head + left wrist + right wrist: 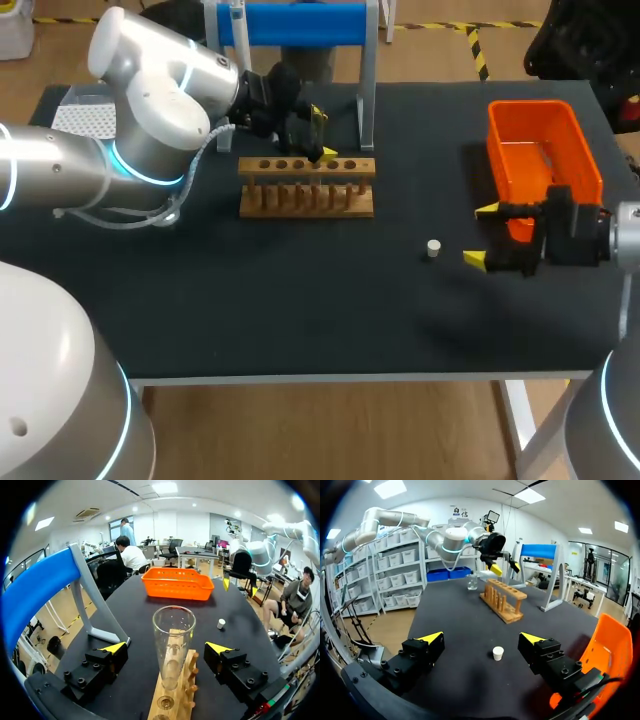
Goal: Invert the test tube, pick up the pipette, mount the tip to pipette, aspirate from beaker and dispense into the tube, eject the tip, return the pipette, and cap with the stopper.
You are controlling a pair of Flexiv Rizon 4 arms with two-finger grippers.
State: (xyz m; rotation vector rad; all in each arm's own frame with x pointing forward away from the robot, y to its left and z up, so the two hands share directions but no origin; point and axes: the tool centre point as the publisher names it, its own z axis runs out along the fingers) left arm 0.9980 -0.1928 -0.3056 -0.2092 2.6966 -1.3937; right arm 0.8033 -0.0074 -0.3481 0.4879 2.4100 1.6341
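- Tabletop [300, 310], black, carried everything. Reading the head view as a clock from its middle, the blue stand [300, 24] was at twelve, on the far edge.
- Orange tray [545, 150] lay at two o'clock, near the right edge.
- Wooden rack [306, 186] stood at about eleven, just in front of the stand, with its row of holes facing up.
- Left pincer [322, 135] hung over the rack with its fingers apart, gripping nothing. In its wrist view the test tube [173, 630] stood between them with a gap on each side.
- Right pincer [481, 235] hovered at three o'clock, beside the tray's near end, its fingers likewise spread and empty.
- Beaker [471, 581], clear, showed in the right wrist view beyond the rack's far end.
- Test tube stood upright in a rack hole, open mouth upward, with most of its length above the wood.
- Stopper [433, 249], small and white, sat on the bare tabletop at nine o'clock from the right pincer, near its fingertips but apart from them.
- Handling, as a judgement: the tube looked like thin glass, so light, stiff, smooth and easily cracked. The best hold seemed to be on the upper wall just under the rim, clear of the rack. It called for a gentle squeeze and a straight lift so that it neither slipped nor jammed in the hole.
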